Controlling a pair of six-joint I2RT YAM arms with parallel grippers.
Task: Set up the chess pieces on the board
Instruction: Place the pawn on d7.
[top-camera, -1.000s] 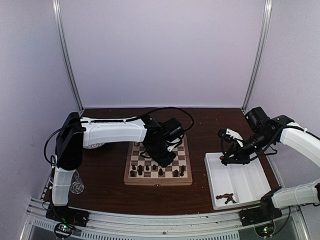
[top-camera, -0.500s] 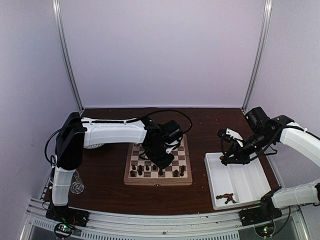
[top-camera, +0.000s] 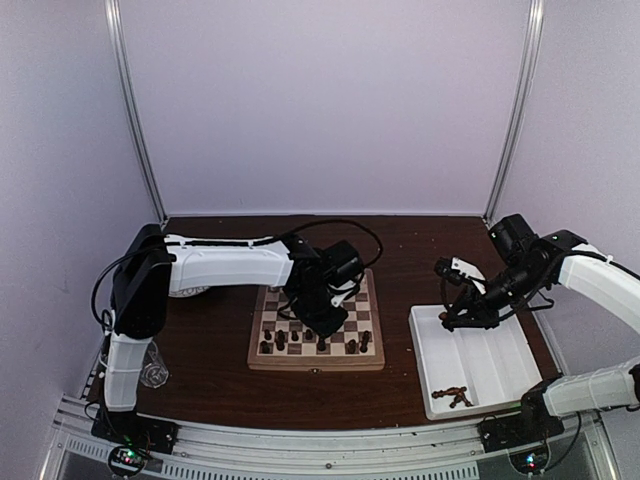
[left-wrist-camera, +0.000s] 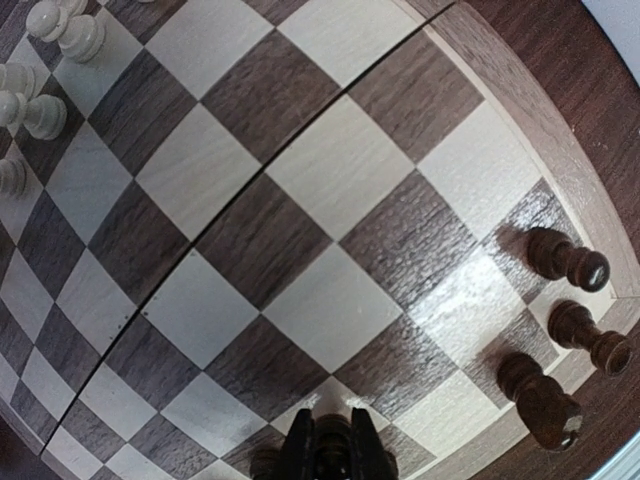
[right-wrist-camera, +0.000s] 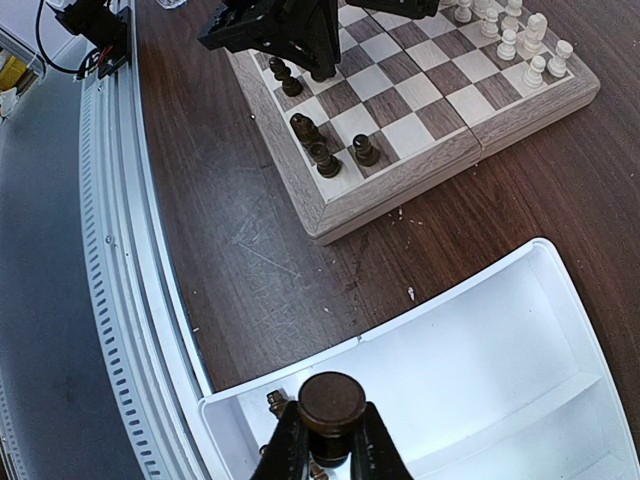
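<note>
- Your board (top-camera: 316, 366) lies flat on the brown table (top-camera: 210, 372), in front of the left arm.
- Dark chess pieces (top-camera: 322, 343) stand in its near rows, and the cream pieces (right-wrist-camera: 520, 35) line the far edge.
- Three dark pieces (left-wrist-camera: 588, 335) stand close together by the board's border.
- Your left gripper (left-wrist-camera: 330, 448) hangs low over the board with its fingers closed around a dark piece.
- The white tray (top-camera: 500, 345) rests right of the board, apart from it, with loose brown pieces (top-camera: 452, 395) lying in its near compartment.
- Your right gripper (right-wrist-camera: 331, 420) hovers over the tray, pinching a round-topped dark chessman (right-wrist-camera: 330, 398).
</note>
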